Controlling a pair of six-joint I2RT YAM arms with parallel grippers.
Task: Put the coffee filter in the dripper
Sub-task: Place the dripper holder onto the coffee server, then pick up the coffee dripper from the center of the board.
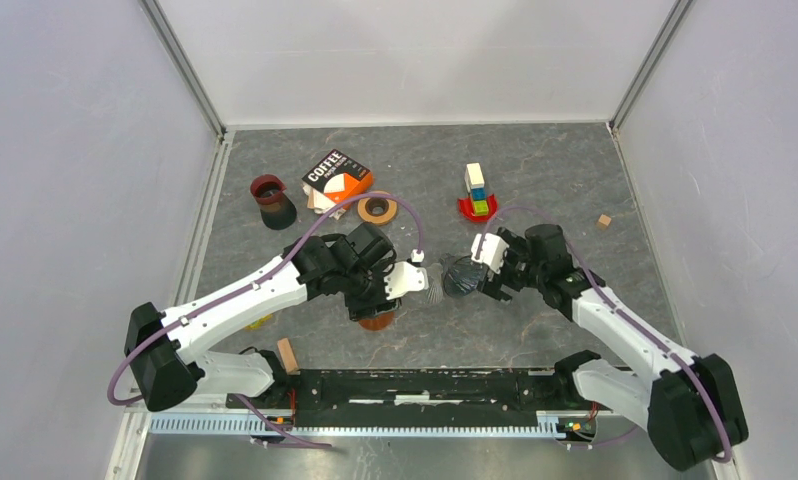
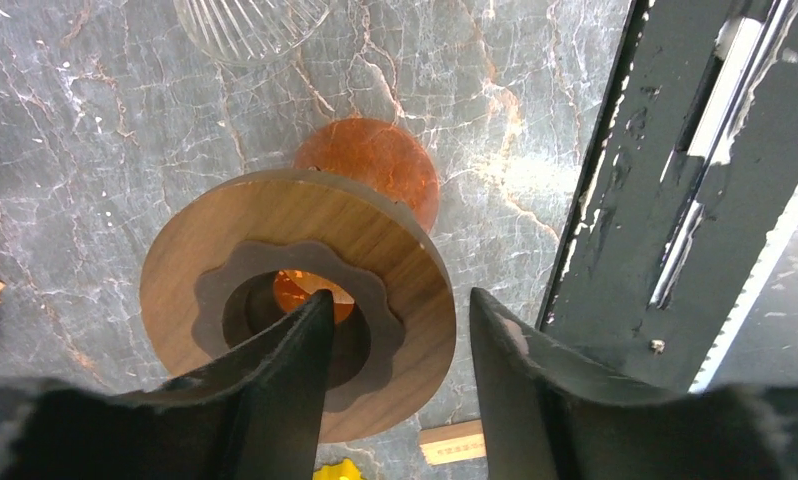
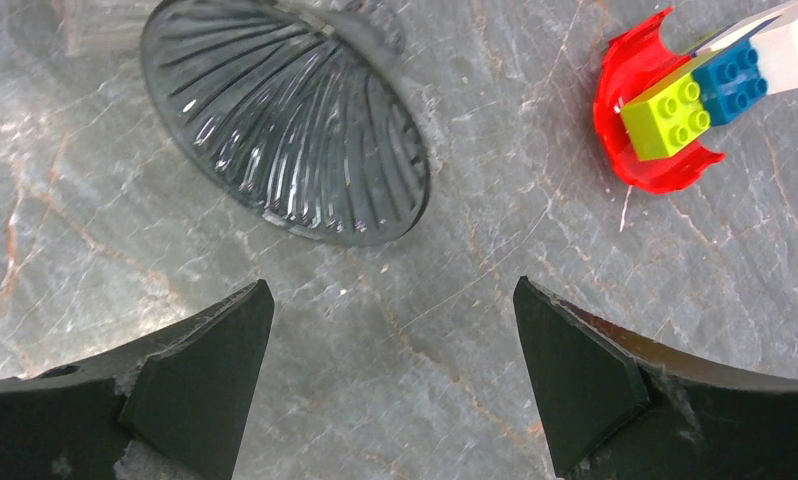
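Work area is a table (image 1: 535, 170) topped in dark grey stone-pattern sheet with pale and rust-tinted veining, slightly glossy in the wrist views. Plain pale panels enclose it on three sides: back wall (image 1: 415, 60), left wall (image 1: 65, 180) and right wall (image 1: 745, 150), all unmarked. A bare metal left post (image 1: 180, 65) and right post (image 1: 650, 62) stand at the rear corners. A light metal strip (image 1: 203, 220) borders the table's left edge. A black rail (image 1: 415, 385) lies across the near edge. Lighting is even and diffuse; shadows are soft and short
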